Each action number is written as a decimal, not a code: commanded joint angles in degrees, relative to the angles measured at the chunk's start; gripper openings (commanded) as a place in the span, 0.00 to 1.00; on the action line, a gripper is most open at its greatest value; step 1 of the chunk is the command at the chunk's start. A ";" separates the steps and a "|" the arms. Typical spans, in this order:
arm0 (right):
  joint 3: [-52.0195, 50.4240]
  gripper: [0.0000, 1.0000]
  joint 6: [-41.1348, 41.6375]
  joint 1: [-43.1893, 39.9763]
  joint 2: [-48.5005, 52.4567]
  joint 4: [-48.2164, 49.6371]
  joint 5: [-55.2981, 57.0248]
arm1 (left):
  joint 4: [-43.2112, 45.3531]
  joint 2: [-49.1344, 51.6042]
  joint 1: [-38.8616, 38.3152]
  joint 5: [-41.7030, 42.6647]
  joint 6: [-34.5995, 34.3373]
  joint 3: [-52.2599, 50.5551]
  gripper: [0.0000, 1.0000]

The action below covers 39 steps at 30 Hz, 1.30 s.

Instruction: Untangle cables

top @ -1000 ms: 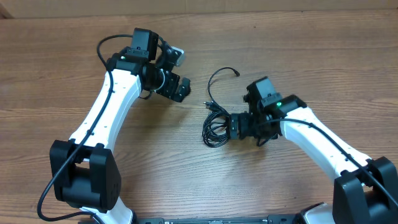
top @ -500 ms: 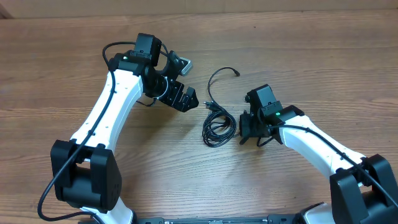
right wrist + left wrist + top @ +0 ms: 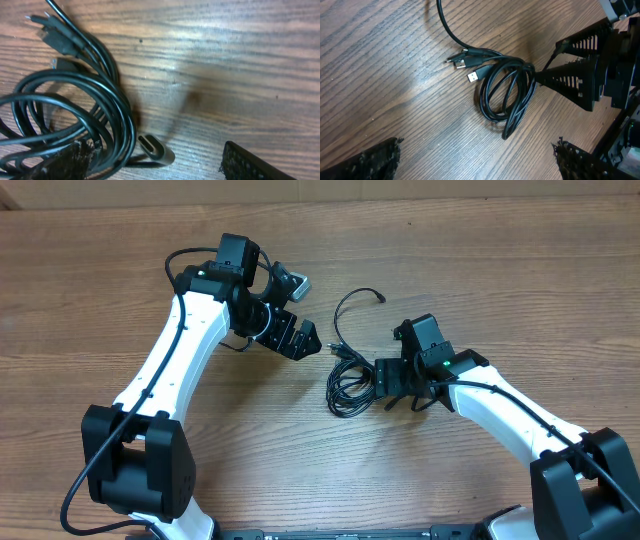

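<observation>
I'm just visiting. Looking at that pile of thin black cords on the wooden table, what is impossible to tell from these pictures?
1. How many thin black cables there are: the strands overlap in their coil in all views.
2. Right wrist view: the left and bottom edges cut the coil off, and the right gripper has one finger over it.
3. Overhead view: the plugs are too small to identify.

Wood-grain table [image 3: 480,240] bearing a loose coil of thin black cables [image 3: 350,388], plug ends fanned at its edge, one strand arcing away.
</observation>
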 commanded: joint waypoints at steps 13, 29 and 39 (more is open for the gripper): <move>-2.05 0.04 0.00 0.07 5.05 5.81 0.63 | 0.00 0.09 -0.42 1.27 0.42 0.04 1.00; 23.08 0.04 -0.26 0.07 2.36 -19.37 5.60 | 0.26 0.09 -0.42 1.27 0.42 0.04 1.00; 42.47 0.04 -0.24 0.07 2.34 -34.05 5.57 | -0.70 0.09 -0.44 4.11 0.42 0.04 0.99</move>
